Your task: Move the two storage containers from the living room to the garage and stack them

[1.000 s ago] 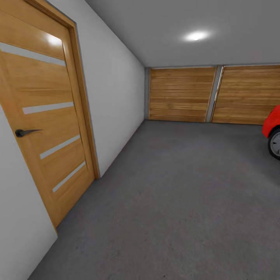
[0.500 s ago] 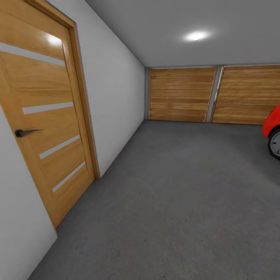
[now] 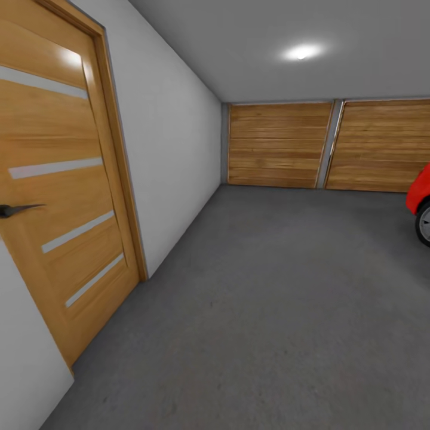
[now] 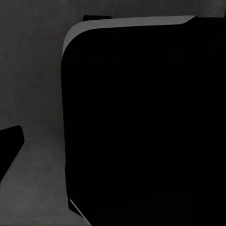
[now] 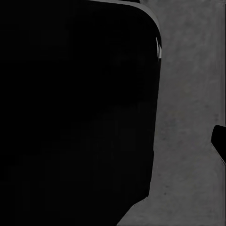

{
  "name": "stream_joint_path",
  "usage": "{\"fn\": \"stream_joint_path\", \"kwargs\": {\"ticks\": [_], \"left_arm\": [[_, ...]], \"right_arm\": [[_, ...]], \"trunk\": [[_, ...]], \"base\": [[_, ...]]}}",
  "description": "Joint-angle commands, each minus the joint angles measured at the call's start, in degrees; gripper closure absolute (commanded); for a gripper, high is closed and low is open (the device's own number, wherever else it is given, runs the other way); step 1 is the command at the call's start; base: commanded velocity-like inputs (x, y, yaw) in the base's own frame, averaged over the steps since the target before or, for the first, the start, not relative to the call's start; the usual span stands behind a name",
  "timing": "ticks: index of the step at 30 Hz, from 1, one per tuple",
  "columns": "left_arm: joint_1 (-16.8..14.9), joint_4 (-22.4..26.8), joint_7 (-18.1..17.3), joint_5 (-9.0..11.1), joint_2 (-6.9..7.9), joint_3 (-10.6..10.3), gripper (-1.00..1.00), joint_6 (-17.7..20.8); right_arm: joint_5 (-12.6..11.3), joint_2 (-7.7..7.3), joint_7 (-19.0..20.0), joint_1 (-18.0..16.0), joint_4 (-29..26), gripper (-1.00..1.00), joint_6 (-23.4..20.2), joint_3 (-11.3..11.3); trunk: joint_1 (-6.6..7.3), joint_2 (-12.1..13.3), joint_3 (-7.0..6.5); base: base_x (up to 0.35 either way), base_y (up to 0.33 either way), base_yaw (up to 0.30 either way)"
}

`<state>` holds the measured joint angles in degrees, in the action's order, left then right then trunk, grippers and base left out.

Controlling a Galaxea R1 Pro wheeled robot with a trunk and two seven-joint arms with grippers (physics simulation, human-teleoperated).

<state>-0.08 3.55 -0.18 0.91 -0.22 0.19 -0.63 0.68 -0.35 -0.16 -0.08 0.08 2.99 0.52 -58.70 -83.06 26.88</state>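
I am in the garage, with pale walls and a dark grey concrete floor (image 3: 269,310) stretching ahead in the head view. The two storage containers are out of view, and so is the living room. In the left wrist view a large black rounded body (image 4: 146,122) hangs over the grey floor, with a small dark tip (image 4: 8,143) at the picture's edge. The right wrist view has a like black body (image 5: 75,113) and a dark tip (image 5: 219,141) at its edge. Whether those tips are fingers, and how the jaws stand, I cannot tell.
An orange wooden door (image 3: 54,197) with a black handle (image 3: 15,209) stands shut in the left wall, close by. Two wooden garage doors (image 3: 278,145) close the far end. Part of a red car (image 3: 421,206) shows at the right edge.
The whole head view has shifted: the orange door sits further left and the car further right, so the camera has moved forward. Nothing in the room itself has moved.
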Motion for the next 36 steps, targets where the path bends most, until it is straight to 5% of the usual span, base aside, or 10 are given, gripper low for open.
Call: {"fn": "stream_joint_path", "kwargs": {"ticks": [1,15,24,36], "left_arm": [[0.0,0.8,0.0,0.1,0.01,0.0,-1.0,0.2],[0.0,2.1,-0.1,1.3,0.36,0.4,-1.0,0.4],[0.0,1.9,0.3,5.9,0.48,0.4,-1.0,0.1],[0.0,1.9,0.4,6.4,0.51,0.4,-1.0,-0.1]], "right_arm": [[0.1,0.0,0.0,0.0,0.0,-1.0,0.2,0.1],[0.4,-0.1,0.0,0.0,0.0,-1.0,0.3,0.2],[0.2,-0.21,0.0,0.0,0.0,-1.0,0.2,0.2],[0.0,0.1,0.0,0.0,0.0,-1.0,0.2,0.0]], "trunk": [[-0.03,0.0,0.05],[-0.03,0.0,0.05],[-0.03,0.0,0.05],[-0.03,0.0,0.05]], "base": [[0.319,-0.006,0.0],[0.32,-0.001,0.0],[0.321,0.0,0.0],[0.321,0.0,0.0]]}}
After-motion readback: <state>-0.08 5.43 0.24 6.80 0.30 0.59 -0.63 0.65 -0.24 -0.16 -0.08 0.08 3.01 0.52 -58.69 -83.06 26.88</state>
